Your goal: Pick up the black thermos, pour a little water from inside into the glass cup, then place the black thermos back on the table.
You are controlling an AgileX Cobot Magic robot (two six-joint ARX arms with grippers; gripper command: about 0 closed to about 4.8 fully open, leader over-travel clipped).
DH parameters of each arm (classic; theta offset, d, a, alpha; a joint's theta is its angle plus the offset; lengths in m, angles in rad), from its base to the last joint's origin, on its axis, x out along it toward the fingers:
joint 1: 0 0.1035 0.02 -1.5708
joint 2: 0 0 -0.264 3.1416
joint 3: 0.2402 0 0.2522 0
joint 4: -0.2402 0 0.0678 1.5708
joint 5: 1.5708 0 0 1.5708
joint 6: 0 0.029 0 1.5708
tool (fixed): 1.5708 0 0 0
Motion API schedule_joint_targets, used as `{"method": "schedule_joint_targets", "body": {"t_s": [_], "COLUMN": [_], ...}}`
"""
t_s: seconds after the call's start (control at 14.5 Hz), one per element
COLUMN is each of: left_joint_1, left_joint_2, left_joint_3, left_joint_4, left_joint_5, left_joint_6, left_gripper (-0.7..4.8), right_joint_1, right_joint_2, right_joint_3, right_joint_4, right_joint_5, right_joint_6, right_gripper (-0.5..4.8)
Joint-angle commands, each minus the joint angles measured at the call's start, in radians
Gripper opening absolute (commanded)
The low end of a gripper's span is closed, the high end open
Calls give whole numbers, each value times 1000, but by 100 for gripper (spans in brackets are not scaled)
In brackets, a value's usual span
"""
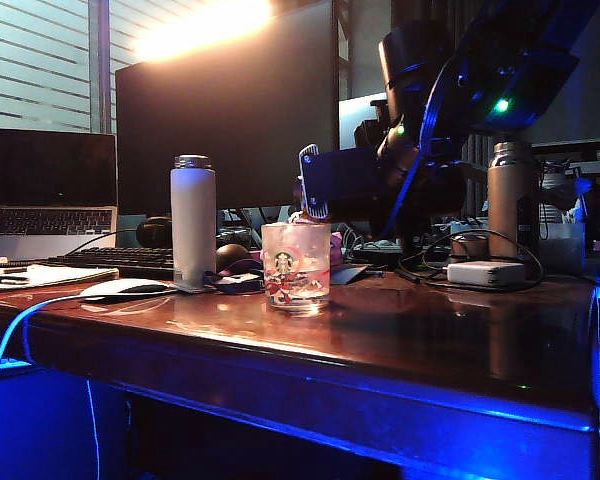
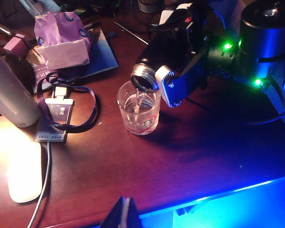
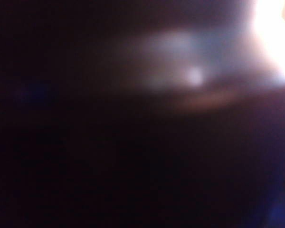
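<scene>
Black thermos [image 2: 168, 52] tipped near level, metal mouth [image 2: 143, 76] over the rim of the glass cup [image 2: 138, 113]; a thin stream of water shows between mouth and cup in the left wrist view, and some water already lies in the cup. Step in hand, by my reading: the pour itself. Right gripper [image 2: 180, 78] is clamped around the thermos body just behind the mouth, jaws standing fairly wide on the flask; one white-padded finger [image 2: 168, 85] shows on the near side. Right wrist view is dark blur, nothing legible. In the exterior view the cup [image 1: 296, 265] stands on the table [image 1: 410, 340] near the middle, with the gripper finger [image 1: 312, 180] just above its rim. Left gripper [image 2: 123, 213] is raised high above the table, well apart from the cup; only the tip shows, nothing in it that I can see, jaws fully shut. White flask [image 1: 193, 220] stands left of the cup, bronze flask [image 1: 510, 200] well off to the right. Lanyard card [image 2: 57, 118] lies near the cup. Next move, likely: roll the thermos upright once a little is in, then set it down on bare wood clear of cup and cables.
</scene>
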Motion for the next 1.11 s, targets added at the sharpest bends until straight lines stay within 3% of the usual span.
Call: {"method": "schedule_joint_targets", "body": {"t_s": [0.07, 0.48, 0.62, 0.76, 1.11], "left_joint_1": [0, 0, 0, 0, 0], "left_joint_2": [-3, -3, -3, -3, -3], "left_joint_3": [3, 3, 3, 3, 3], "left_joint_4": [12, 12, 12, 12, 12], "left_joint_5": [4, 4, 4, 4, 4], "left_joint_6": [3, 3, 3, 3, 3], "left_gripper": [-3, -3, -3, -3, -3], "right_joint_1": [1, 1, 1, 1, 1], "right_joint_2": [-1, -1, -1, -2, -42], "right_joint_3": [3, 2, 2, 2, 2], "right_joint_4": [-22, -56, -69, -68, -50], "right_joint_5": [0, -21, -22, -21, -13], "right_joint_6": [7, 276, 429, 675, 983], "right_gripper": [76, 76, 76, 75, 75]}}
